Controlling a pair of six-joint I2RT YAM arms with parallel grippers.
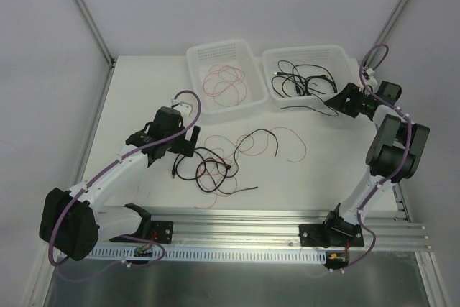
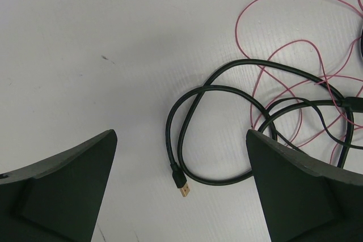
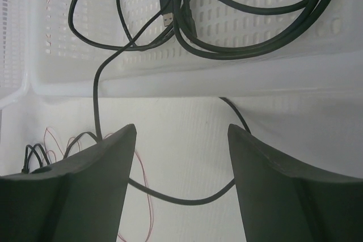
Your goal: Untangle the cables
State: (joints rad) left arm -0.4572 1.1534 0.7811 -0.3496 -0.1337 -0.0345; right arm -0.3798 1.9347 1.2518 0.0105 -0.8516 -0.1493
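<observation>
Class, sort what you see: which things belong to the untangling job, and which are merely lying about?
Job: tangle of black and red cables on the table; black cables in the right basket; red wires in the left basket.
Just there: metal rail; purple arm cables.

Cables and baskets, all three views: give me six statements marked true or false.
1. The left basket holds red wires. True.
2. The right basket holds only red wires. False: it holds black cables.
3. The left gripper is shut on the USB plug. False: it is open, and the plug lies untouched on the table between its fingers.
4. A black cable hangs over the right basket's front wall onto the table. True.
5. The right gripper grips a cable. False: it is open and empty.
6. A tangle of black and red cables lies on the table in front of the baskets. True.
</observation>
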